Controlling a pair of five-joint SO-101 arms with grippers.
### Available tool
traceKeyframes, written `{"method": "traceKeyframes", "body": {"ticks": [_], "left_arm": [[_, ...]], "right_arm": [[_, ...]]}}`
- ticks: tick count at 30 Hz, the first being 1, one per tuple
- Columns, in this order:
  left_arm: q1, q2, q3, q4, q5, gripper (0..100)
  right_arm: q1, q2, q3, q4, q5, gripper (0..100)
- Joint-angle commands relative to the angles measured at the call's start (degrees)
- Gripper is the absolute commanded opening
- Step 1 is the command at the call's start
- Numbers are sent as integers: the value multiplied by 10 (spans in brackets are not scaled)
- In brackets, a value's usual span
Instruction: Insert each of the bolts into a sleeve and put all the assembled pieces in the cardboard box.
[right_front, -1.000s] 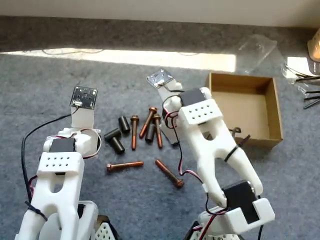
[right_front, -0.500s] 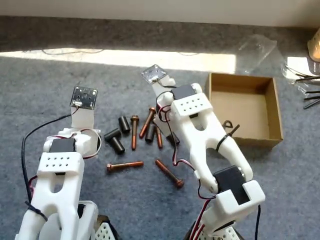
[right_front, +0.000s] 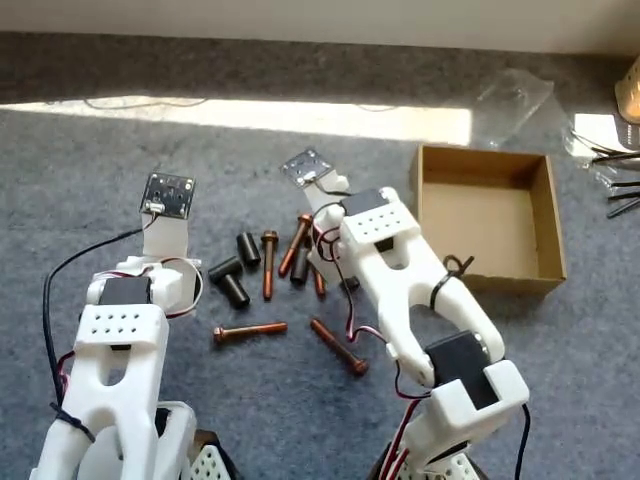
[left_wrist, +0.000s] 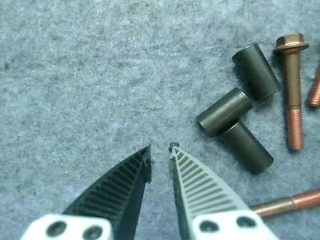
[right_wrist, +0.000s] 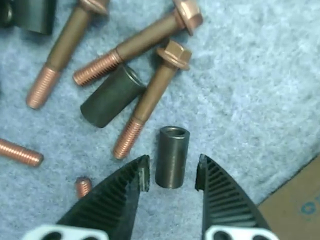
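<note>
My right gripper (right_wrist: 172, 172) is open, its fingertips on either side of a dark sleeve (right_wrist: 171, 156) lying on the grey carpet, without closing on it. Beside that sleeve lie copper bolts (right_wrist: 152, 95) and another sleeve (right_wrist: 112, 95). In the high view the right arm (right_front: 385, 250) hangs over the bolt cluster (right_front: 295, 245), left of the cardboard box (right_front: 540, 215). My left gripper (left_wrist: 160, 149) is open by a narrow gap over bare carpet, holding nothing. Three sleeves (left_wrist: 223, 112) and a bolt (left_wrist: 291, 90) lie just off to its side.
Two more bolts (right_front: 250, 331) (right_front: 338, 346) lie nearer the arm bases. The box is open-topped with nothing in it. A clear plastic bag (right_front: 515, 95) and papers (right_front: 605, 135) lie at the far right. The carpet left of the left arm (right_front: 120, 340) is bare.
The right arm has come down and settled over the bolt cluster. The left arm has not moved.
</note>
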Motion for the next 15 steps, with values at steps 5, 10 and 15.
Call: {"method": "traceKeyframes", "body": {"ticks": [5,10,15], "left_arm": [[-6,-2,-3,-7,4,73],[-6,-2,-3,-7,4,73],[-7,-2,-3,-5,4,73]], "right_arm": [[-7,-3,-2,-10,-33,146],[-7,6,-1,-10,-33,146],[-20,55,-4,-9,-33,146]]}}
